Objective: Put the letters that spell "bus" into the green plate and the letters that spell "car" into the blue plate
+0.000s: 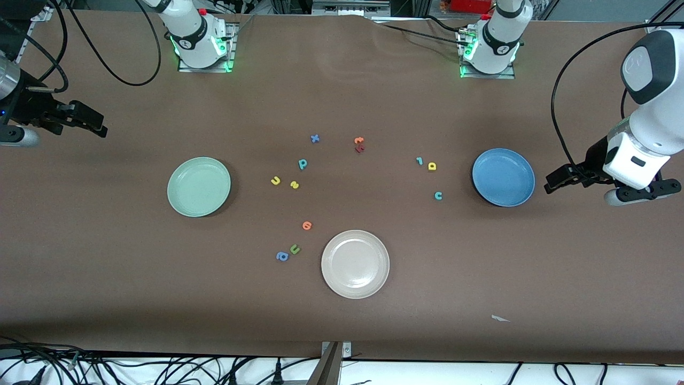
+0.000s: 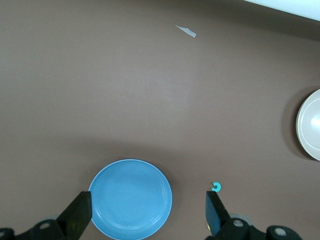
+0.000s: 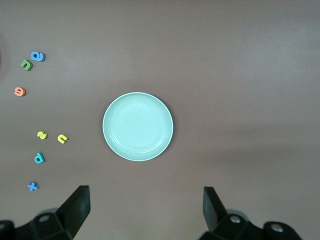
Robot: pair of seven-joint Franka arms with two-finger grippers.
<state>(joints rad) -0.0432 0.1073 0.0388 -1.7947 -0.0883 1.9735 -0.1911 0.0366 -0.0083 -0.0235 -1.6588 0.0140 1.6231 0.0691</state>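
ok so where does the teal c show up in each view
Front view: the teal c lies on the table beside the blue plate, toward the middle of the table.
Left wrist view: the teal c lies beside the blue plate, next to one finger of the open left gripper.
Right wrist view: not in it.
Shared landmark: the blue plate, seen in the front and left wrist views.
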